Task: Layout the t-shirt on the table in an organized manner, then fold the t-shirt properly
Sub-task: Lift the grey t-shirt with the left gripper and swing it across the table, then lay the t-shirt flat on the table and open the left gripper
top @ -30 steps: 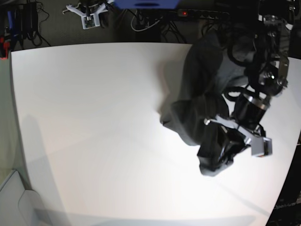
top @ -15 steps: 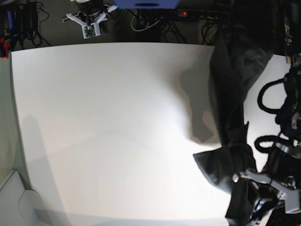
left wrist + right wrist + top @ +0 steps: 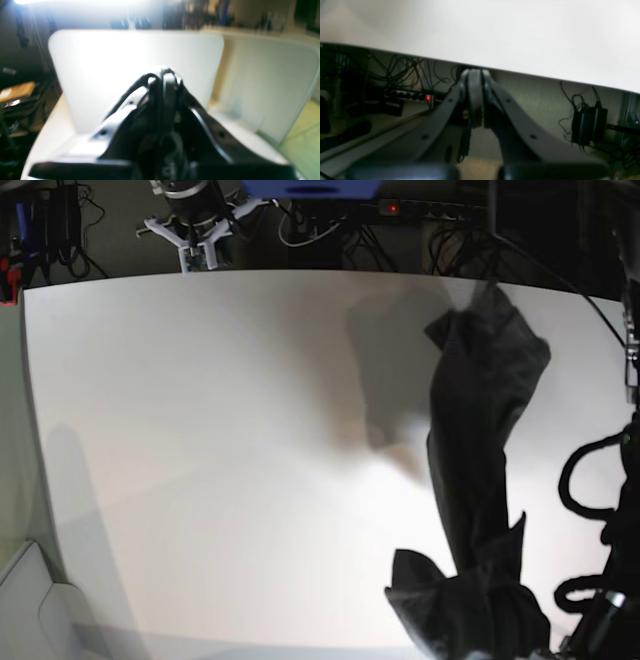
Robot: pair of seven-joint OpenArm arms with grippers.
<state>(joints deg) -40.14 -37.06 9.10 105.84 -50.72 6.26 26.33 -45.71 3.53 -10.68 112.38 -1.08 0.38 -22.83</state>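
Left wrist view showed the left gripper (image 3: 163, 75) with its jaws drawn together, dark blurred material around them that could be cloth; whether a fold was actually pinched there could not be told. In the right wrist view the right gripper (image 3: 475, 75) also had its jaws pressed together, with nothing visible between the tips, pointing off the far edge of the table (image 3: 510, 35) toward cables and a power strip (image 3: 412, 96) on the floor.

From the base view, the t-shirt (image 3: 480, 480) hung bunched in a long dark column toward 3 o'clock of the tabletop, its upper end near 1 o'clock and its lower mass crumpled at 5 o'clock. It cast a shadow at the table's centre, so much of it seemed lifted clear. The right gripper sat at 11 o'clock beyond the table's far edge, well apart from the garment.

The laying-out step looked barely begun. To do it well, the raised cloth would probably need lowering gently toward the centre, letting the hem drag and unfurl, while the other arm came in to take a second corner, so the shirt spread flat rather than landing in a heap.
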